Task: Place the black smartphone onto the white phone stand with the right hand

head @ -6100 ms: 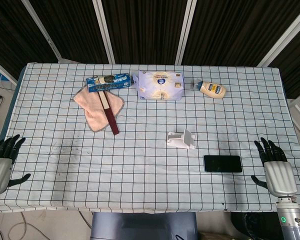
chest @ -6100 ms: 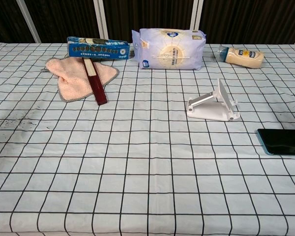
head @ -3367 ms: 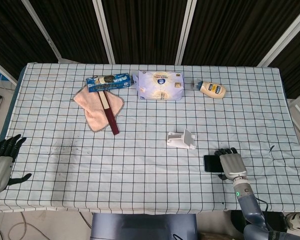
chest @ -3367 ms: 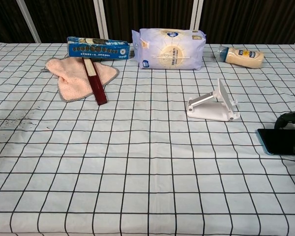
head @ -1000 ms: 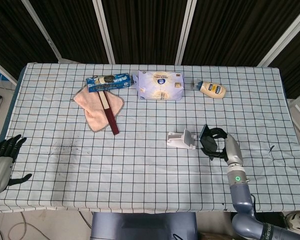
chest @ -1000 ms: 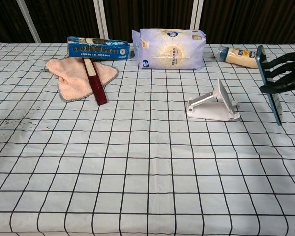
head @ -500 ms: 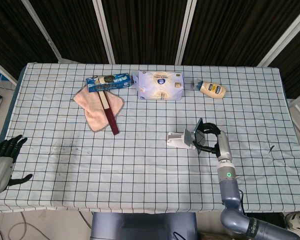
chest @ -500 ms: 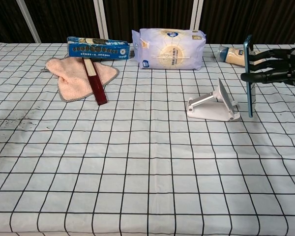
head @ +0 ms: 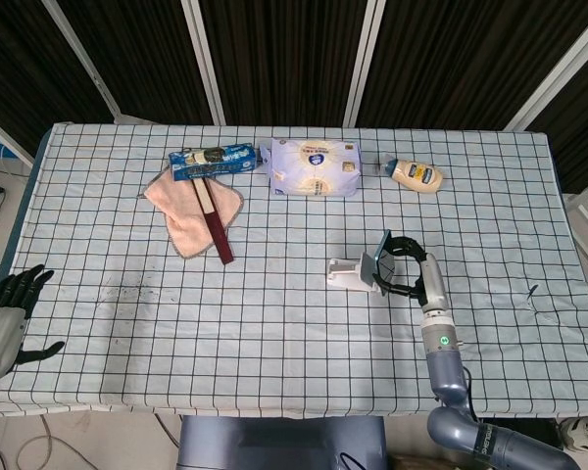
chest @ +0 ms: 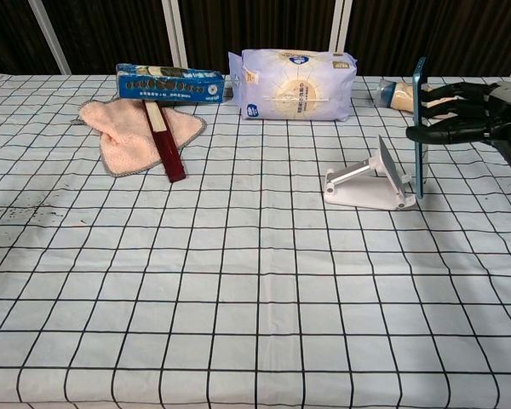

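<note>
My right hand point(chest: 473, 115) point(head: 412, 266) grips the black smartphone point(chest: 419, 128) point(head: 380, 257) upright on its edge, just to the right of the white phone stand point(chest: 370, 181) point(head: 355, 273). The phone's lower edge hangs close above the stand's front lip; I cannot tell whether they touch. The stand sits on the checked cloth right of centre, its back plate tilted. My left hand point(head: 4, 315) rests open at the table's near left corner, seen only in the head view.
Along the far side lie a blue toothpaste box point(head: 212, 161), a pink cloth point(head: 193, 211) with a dark red stick point(head: 214, 221) on it, a pale tissue pack point(head: 314, 167) and a mayonnaise bottle point(head: 416, 175). The table's front edge runs close below my left hand.
My right hand picked the phone up from the table, turned it upright and carried it left; over the last second it closed the gap to the stand. The left hand has not moved.
</note>
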`<action>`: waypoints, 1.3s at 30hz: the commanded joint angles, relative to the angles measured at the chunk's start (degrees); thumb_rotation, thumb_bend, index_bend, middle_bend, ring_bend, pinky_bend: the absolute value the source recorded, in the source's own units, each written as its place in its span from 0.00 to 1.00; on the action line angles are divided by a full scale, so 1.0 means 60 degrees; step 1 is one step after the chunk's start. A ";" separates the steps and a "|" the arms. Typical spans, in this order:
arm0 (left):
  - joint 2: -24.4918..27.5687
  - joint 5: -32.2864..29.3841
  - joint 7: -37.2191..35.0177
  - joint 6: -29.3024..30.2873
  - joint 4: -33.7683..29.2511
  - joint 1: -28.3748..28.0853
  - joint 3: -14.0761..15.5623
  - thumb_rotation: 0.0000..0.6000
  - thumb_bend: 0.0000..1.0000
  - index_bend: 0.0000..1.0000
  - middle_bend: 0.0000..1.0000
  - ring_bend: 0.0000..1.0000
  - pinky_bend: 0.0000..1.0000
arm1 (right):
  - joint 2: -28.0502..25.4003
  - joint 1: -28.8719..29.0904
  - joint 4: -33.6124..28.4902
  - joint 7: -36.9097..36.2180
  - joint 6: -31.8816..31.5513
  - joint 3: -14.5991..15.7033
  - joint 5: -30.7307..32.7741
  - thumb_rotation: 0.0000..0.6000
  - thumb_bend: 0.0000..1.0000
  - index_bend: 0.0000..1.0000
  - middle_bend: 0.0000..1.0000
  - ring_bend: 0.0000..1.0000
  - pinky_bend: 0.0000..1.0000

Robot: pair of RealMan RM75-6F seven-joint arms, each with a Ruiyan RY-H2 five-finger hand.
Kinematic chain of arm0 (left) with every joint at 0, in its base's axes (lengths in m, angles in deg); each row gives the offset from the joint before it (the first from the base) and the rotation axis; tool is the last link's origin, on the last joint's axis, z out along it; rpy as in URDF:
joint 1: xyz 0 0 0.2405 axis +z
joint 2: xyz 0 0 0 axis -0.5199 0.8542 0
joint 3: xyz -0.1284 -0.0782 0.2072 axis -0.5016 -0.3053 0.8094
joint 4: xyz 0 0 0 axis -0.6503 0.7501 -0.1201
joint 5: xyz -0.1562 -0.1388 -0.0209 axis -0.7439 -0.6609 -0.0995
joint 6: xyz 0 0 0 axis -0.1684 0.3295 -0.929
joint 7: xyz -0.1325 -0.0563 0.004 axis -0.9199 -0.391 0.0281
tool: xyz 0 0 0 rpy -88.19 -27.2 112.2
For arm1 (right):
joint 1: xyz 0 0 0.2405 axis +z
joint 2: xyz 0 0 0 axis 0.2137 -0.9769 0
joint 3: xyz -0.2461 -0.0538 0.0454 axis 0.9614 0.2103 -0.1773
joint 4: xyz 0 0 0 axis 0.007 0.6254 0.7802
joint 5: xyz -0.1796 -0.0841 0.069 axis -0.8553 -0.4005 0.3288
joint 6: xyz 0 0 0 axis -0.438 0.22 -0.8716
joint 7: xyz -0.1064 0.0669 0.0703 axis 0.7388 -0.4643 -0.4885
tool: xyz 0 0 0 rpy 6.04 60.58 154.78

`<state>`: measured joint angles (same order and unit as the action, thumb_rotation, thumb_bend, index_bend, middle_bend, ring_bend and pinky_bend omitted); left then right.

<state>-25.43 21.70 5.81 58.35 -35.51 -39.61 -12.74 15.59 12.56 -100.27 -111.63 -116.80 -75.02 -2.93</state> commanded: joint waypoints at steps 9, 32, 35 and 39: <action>-0.0003 -0.0050 0.0034 -0.0016 -0.0022 0.0000 -0.0009 1.00 0.00 0.00 0.00 0.00 0.00 | 0.0262 0.0094 0.1002 -0.1384 0.0232 0.0327 -0.1208 1.00 0.72 0.70 0.61 0.56 0.19; -0.0027 -0.0120 0.0165 -0.0061 -0.0056 -0.0004 -0.0001 1.00 0.00 0.00 0.00 0.00 0.00 | 0.0445 0.0322 0.1885 -0.2047 0.0533 0.0365 -0.1426 1.00 0.72 0.70 0.61 0.56 0.19; -0.0030 -0.0146 0.0166 -0.0058 -0.0060 -0.0002 -0.0013 1.00 0.00 0.00 0.00 0.00 0.00 | 0.0495 0.0359 0.2015 -0.2111 0.0586 0.0384 -0.1446 1.00 0.72 0.70 0.61 0.56 0.19; -0.0030 -0.0176 0.0191 -0.0092 -0.0059 -0.0009 -0.0010 1.00 0.00 0.00 0.00 0.00 0.00 | 0.0557 0.0403 0.2208 -0.2183 0.0585 0.0443 -0.1567 1.00 0.72 0.70 0.61 0.56 0.19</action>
<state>-25.60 20.65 6.94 57.81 -35.86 -39.66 -12.81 18.81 14.90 -87.23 -124.55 -113.28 -72.44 -12.19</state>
